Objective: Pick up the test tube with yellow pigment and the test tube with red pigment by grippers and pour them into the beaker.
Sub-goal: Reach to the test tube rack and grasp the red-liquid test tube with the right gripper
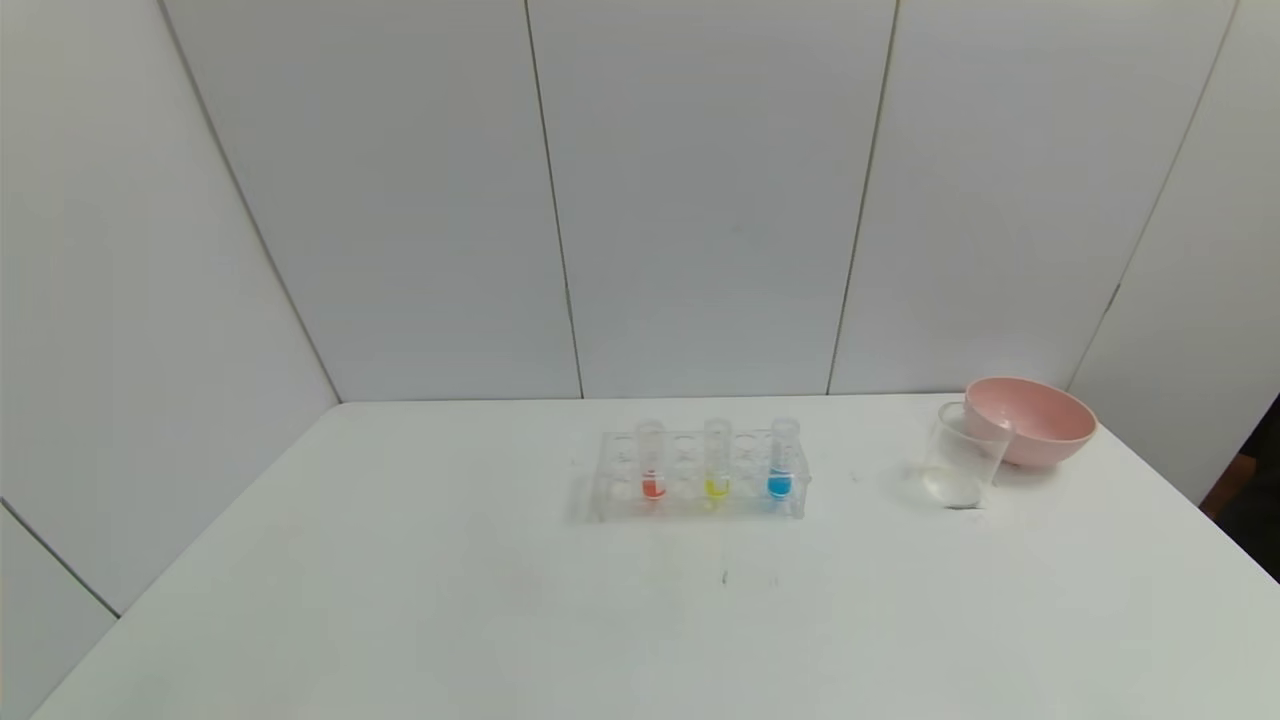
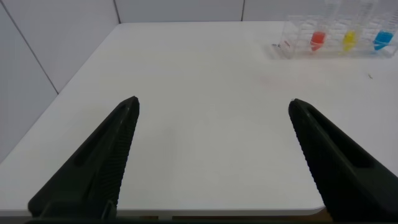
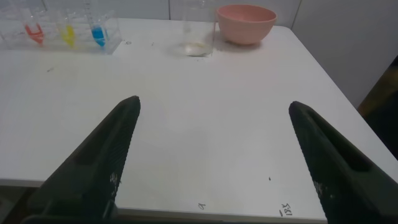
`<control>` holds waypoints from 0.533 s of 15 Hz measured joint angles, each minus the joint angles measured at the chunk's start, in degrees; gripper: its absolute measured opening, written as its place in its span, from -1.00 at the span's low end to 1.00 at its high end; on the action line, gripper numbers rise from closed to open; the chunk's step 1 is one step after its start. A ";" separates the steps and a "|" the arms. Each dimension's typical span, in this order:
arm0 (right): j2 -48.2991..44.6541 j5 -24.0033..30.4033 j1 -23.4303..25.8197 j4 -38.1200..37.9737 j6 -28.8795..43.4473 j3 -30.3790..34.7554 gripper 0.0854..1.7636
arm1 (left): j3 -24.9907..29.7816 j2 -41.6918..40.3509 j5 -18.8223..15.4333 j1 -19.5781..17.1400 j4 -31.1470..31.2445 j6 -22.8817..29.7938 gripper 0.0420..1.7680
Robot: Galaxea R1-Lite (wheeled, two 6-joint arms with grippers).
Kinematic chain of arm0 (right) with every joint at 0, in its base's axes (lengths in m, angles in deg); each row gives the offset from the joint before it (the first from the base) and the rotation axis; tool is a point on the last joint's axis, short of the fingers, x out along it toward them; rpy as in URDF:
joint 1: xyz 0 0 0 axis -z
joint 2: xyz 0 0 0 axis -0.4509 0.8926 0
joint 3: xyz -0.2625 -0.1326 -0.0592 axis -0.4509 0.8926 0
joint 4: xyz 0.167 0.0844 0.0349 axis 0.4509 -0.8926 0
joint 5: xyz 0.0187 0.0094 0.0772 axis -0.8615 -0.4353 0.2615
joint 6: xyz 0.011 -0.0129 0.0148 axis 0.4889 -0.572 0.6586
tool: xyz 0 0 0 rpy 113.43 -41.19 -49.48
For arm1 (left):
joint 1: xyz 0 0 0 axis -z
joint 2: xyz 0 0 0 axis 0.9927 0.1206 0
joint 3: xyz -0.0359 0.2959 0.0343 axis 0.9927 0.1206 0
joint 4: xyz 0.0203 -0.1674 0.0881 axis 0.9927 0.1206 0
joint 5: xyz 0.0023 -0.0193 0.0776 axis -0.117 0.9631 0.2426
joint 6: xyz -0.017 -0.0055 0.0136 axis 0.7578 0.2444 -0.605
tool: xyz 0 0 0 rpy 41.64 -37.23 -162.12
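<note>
A clear rack (image 1: pixel 700 500) stands at the middle of the white table. In it stand the test tube with red pigment (image 1: pixel 651 462), the test tube with yellow pigment (image 1: pixel 716 462) and a blue-liquid tube (image 1: pixel 782 460). The clear beaker (image 1: pixel 962 456) stands to the right, next to a pink bowl. Neither arm shows in the head view. My left gripper (image 2: pixel 212 106) is open and empty above the table's near left edge, far from the red tube (image 2: pixel 318 40) and yellow tube (image 2: pixel 349 40). My right gripper (image 3: pixel 213 106) is open and empty above the near right edge, far from the beaker (image 3: pixel 199 32).
The pink bowl (image 1: pixel 1032 420) stands just behind and right of the beaker; it also shows in the right wrist view (image 3: pixel 245 22). White wall panels close the back and left. The table's right edge falls away beyond the bowl.
</note>
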 joint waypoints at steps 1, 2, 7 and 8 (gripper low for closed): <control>0.00 0.00 0.00 -0.02 -0.02 0.00 0.94 | 0.00 0.00 0.00 0.00 0.00 -0.02 0.94; 0.00 0.00 0.00 0.02 0.07 0.00 0.94 | 0.00 0.00 0.00 0.00 0.00 0.00 0.94; 2.23 -0.01 -0.06 -0.24 1.19 -6.31 0.94 | 0.00 0.00 0.00 0.00 0.00 0.00 0.94; 4.22 0.02 -0.17 -0.05 1.57 -8.66 0.94 | 0.00 0.00 0.00 0.00 0.00 -0.02 0.94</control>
